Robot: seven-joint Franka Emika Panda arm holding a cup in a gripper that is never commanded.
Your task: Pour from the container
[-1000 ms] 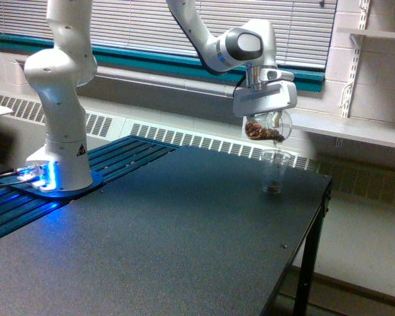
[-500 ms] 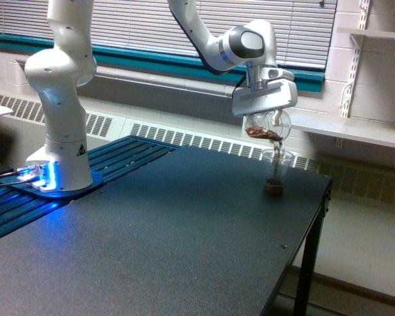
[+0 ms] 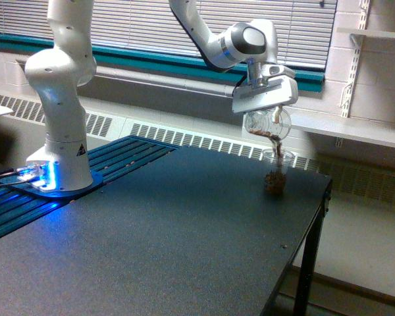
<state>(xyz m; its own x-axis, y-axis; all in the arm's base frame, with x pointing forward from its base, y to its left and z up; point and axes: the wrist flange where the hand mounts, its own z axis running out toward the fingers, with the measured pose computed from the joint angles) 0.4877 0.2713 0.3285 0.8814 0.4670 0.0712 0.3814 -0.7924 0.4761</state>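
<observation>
My gripper (image 3: 268, 117) is shut on the container (image 3: 266, 123), a small clear rounded jar, held tilted above the far right part of the black table (image 3: 158, 243). Brown bits stream from its lower lip down into a taller clear plastic cup (image 3: 275, 172) that stands upright directly below. Brown material fills the lower part of that cup. Only a little brown remains visible in the jar.
The arm's white base (image 3: 58, 138) stands on a blue slatted platform (image 3: 66, 191) at the exterior view's left. The table's right edge (image 3: 316, 217) drops off just beyond the cup. A window sill, blinds and a white shelf lie behind.
The jar has tipped further and risen slightly. Most of its brown contents have left it, and the brown level in the cup below has grown.
</observation>
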